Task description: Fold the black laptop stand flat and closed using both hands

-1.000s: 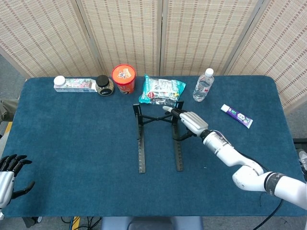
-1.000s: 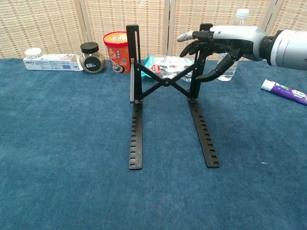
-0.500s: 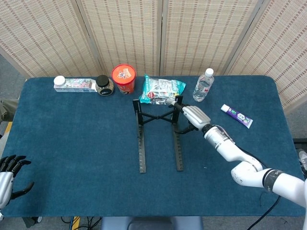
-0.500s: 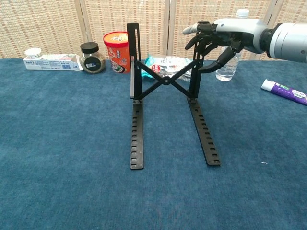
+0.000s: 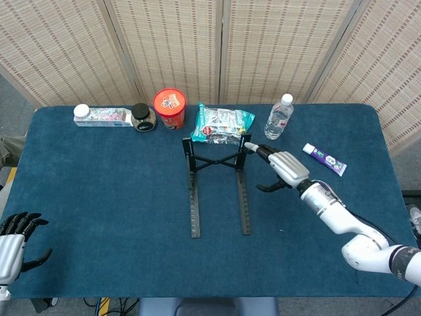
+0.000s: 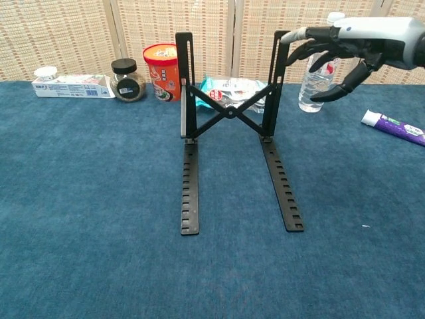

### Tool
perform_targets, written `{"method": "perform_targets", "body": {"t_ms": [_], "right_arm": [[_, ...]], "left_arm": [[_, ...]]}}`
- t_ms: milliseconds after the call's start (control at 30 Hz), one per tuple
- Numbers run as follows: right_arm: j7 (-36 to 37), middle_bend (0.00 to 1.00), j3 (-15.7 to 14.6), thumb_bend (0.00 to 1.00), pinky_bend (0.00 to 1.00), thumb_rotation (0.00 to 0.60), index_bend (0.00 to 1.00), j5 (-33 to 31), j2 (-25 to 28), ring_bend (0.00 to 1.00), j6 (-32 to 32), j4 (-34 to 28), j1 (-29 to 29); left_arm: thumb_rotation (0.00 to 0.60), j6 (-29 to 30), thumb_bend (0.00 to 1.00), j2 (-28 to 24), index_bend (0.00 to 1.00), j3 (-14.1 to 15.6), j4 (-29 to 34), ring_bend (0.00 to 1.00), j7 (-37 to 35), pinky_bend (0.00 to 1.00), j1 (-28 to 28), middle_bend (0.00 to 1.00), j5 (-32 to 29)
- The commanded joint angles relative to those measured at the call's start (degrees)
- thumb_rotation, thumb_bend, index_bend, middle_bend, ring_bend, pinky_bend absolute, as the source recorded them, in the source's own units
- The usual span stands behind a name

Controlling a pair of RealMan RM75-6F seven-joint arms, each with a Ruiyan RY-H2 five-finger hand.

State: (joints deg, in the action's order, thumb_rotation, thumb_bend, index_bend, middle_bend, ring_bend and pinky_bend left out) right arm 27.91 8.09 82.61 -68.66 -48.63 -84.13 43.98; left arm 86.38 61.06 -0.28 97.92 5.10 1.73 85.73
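The stand [image 6: 229,126] looked rigid, hinged; grip its uprights. Right hand [image 6: 345,46] open beside it; left hand [image 5: 13,247] open, idle.

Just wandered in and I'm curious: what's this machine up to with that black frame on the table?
It's meant to fold the black laptop stand flat. The stand is open and upright on the blue table. The right robot hand, fingers spread, is at the top of the right upright, one fingertip about touching it. The left robot hand waits at the table's near corner, holding nothing.
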Motion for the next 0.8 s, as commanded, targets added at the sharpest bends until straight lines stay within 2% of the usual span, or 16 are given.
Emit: {"method": "perform_targets", "body": {"t_ms": [33,400,600,800], "right_arm": [[-4.9,0.21,-1.2,0.17,0.20,0.600,0.00,-2.1,3.0,0.10,-1.3,-2.4,-2.6],[-9.3,0.21,-0.4,0.17,0.20,0.600,0.00,-7.9,4.3,0.10,-0.7,-2.9,-4.6],[-13.1,0.21,0.7,0.16,0.20,0.600,0.00,-12.3,1.7,0.10,0.2,-0.8,-4.2],[-17.8,0.21,2.7,0.16,0.20,0.600,0.00,-18.2,-3.5,0.10,2.9,2.9,-1.7]], "left_arm": [[0.600,0.1,0.17,0.4,0.30,0.1,-2.8,0.11,-2.8,0.07,0.0,0.20,1.0],[0.600,0.3,0.17,0.4,0.30,0.1,-3.1,0.11,-3.4,0.07,0.2,0.20,1.7],[0.600,0.7,0.17,0.3,0.30,0.0,-3.3,0.11,-3.7,0.07,0.2,0.20,2.1],[0.600,0.9,0.17,0.2,0.30,0.0,-3.1,0.11,-3.6,0.07,0.4,0.20,2.8]]}}
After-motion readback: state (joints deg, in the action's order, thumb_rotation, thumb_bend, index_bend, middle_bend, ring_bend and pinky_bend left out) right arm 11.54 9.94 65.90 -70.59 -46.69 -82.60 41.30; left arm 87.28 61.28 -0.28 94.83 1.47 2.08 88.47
